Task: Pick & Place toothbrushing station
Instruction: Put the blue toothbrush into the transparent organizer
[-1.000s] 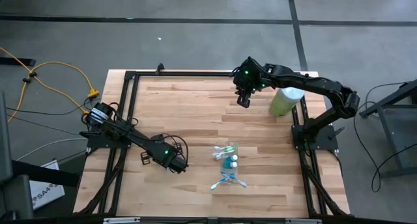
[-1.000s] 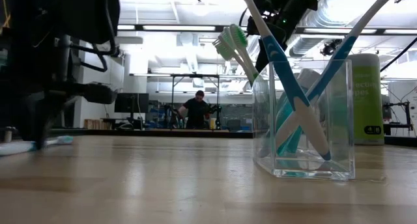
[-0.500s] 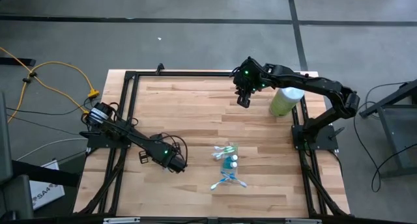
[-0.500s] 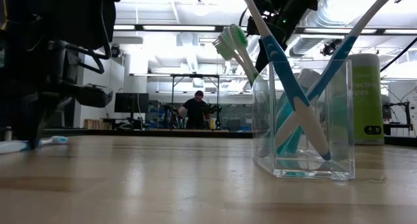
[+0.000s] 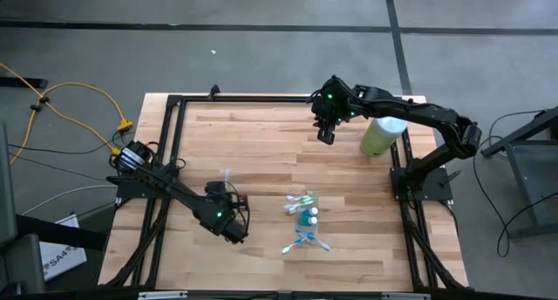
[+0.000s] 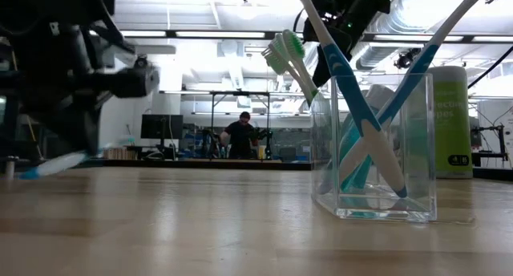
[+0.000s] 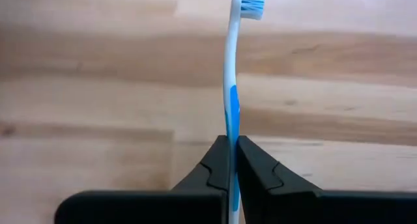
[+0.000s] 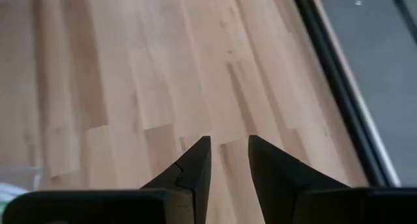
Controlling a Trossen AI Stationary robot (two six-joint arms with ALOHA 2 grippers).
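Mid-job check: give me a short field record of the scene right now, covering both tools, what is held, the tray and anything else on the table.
left tool: shut on a blue and white toothbrush, low over the table's near left part, left of the tray
held toothbrush: bristle end points away from the wrist; lifted off the wood in the low view
right tool: open, empty, above the far right part of the table
clear tray: upright on the table, toothbrushes leaning in it
pale green cylinder: standing at the far right edge
table: wooden
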